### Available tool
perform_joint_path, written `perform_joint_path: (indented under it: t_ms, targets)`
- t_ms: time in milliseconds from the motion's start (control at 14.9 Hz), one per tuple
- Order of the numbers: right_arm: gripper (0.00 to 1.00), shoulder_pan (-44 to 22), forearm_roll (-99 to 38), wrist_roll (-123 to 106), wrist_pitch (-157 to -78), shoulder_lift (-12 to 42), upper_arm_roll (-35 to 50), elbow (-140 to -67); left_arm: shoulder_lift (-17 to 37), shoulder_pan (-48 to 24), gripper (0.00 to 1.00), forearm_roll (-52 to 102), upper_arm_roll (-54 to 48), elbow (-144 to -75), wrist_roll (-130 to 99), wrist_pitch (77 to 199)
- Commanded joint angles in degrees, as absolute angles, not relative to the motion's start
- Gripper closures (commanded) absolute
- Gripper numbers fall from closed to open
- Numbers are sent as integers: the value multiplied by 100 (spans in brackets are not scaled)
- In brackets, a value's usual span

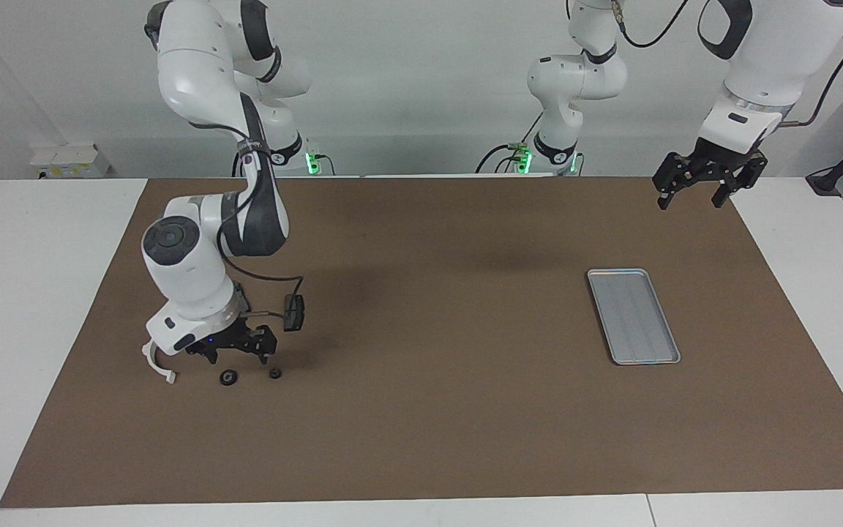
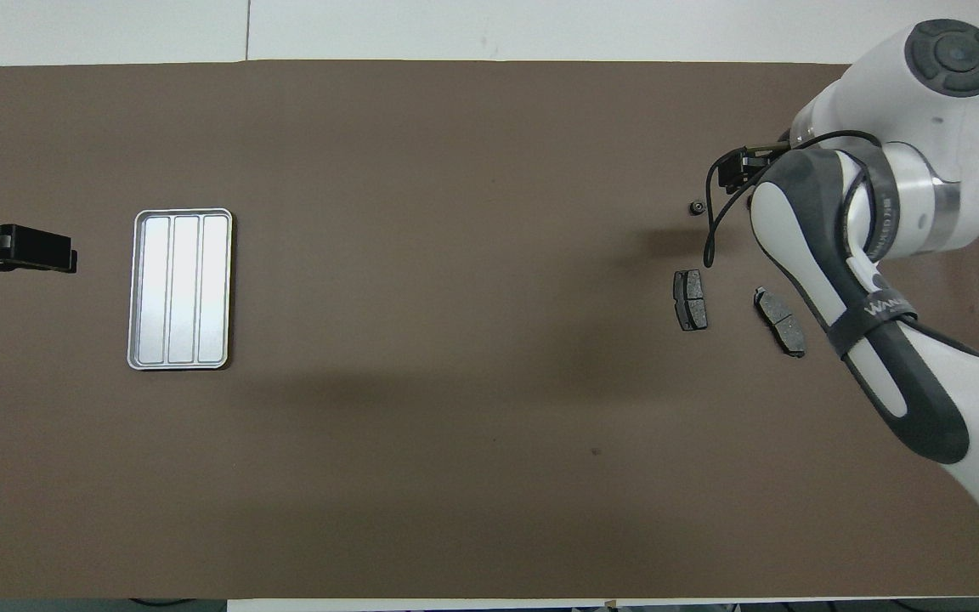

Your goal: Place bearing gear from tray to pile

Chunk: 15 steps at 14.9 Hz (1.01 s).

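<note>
Low over the right arm's end of the brown mat [image 1: 421, 410], my right gripper [image 1: 235, 350] hangs just above two small dark round parts, its fingers spread and holding nothing. One is a ring-shaped gear [image 1: 228, 378] lying on the mat just beneath the fingers; the other, a smaller round piece [image 1: 274, 373], sits beside it, also seen from overhead [image 2: 697, 206]. A white curved bracket [image 1: 158, 364] lies close by, partly tucked under my wrist. Two dark brake pads [image 2: 690, 299] rest on the mat nearer to the robots than the round parts, one [image 2: 779, 320] angled beside the other. Toward the left arm's end of the table, the ribbed metal tray [image 1: 633, 315] lies flat with nothing on it, well apart from the parts. My left gripper [image 1: 709, 181] waits raised over the mat's edge at that end, fingers apart and empty.
</note>
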State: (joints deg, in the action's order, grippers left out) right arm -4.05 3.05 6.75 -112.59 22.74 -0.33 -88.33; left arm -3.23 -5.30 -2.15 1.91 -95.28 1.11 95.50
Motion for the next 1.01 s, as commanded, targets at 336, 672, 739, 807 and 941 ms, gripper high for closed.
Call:
perform_joint_path:
  t_ms: [336,672,739,807,941]
  targets:
    - [0,-299,-103,641,-9302,-499,88,-9571,-431,-448,0,308,220,-9624,176,9650]
    - [0,-115,-220,659,-8579,-878,237,-9466,-422,-492,0,308,220,-9624,202,9685]
    - [0,-114,-220,659,-8543,-896,237,-9466,-422,-492,0,299,228,-9624,211,9677]
    - [0,-114,-220,659,-8534,-896,246,-9466,-422,-492,0,299,229,-9624,202,9668]
    - [0,-123,-211,668,-8534,-888,237,-9466,-431,-492,0,299,229,-9633,202,9659]
